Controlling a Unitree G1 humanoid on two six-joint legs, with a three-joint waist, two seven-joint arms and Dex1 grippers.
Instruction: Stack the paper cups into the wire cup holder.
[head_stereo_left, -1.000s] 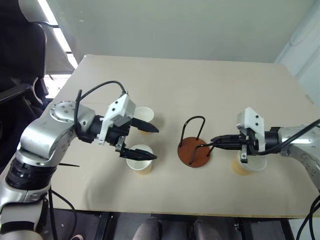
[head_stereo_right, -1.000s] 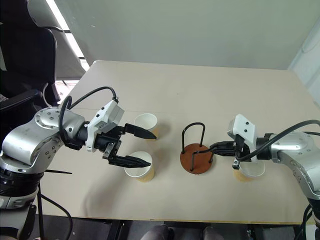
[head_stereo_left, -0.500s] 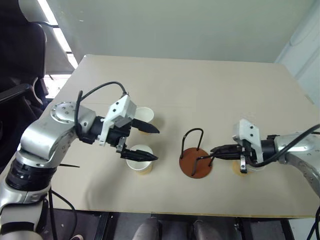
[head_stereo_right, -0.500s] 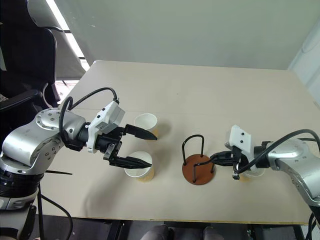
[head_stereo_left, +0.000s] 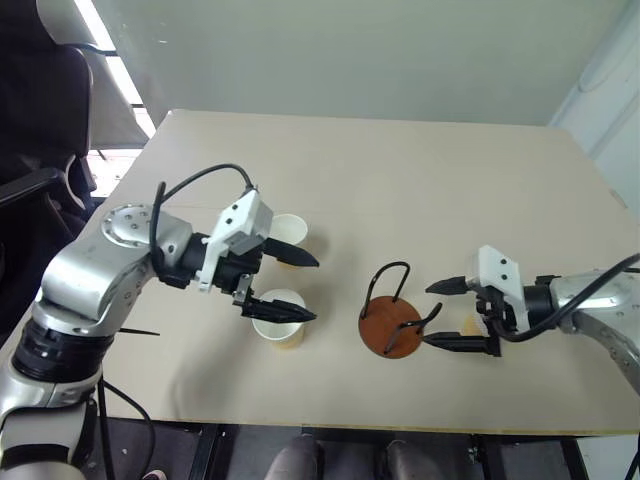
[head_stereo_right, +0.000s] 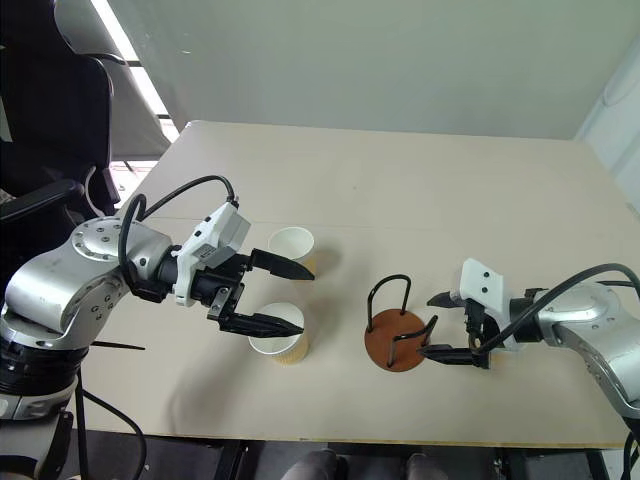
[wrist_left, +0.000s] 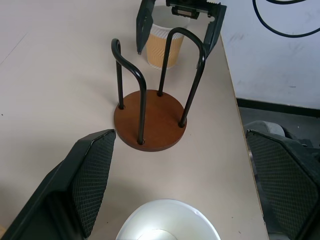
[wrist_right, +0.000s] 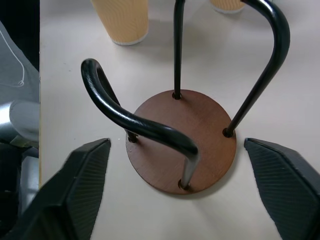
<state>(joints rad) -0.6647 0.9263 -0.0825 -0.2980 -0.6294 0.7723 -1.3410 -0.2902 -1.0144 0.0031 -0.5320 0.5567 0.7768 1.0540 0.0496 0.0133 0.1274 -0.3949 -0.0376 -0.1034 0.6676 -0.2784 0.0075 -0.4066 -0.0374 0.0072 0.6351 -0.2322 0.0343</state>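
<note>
Near the table's front edge the empty wire cup holder (head_stereo_left: 392, 322) stands between both grippers, right gripper (head_stereo_left: 441, 315) spread just beside it, left gripper (head_stereo_left: 303, 286) spread over two paper cups (head_stereo_left: 279, 318).

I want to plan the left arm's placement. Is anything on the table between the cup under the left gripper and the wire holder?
Nothing visible. Bare table lies between the near cup, under the open left gripper, and the wire cup holder. The open right gripper sits at the holder's right side.

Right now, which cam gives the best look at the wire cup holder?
Right wrist view: the wire cup holder sits close, base and both loops clear. Left wrist view shows it whole but farther off. The head views show it small, between the arms.
</note>
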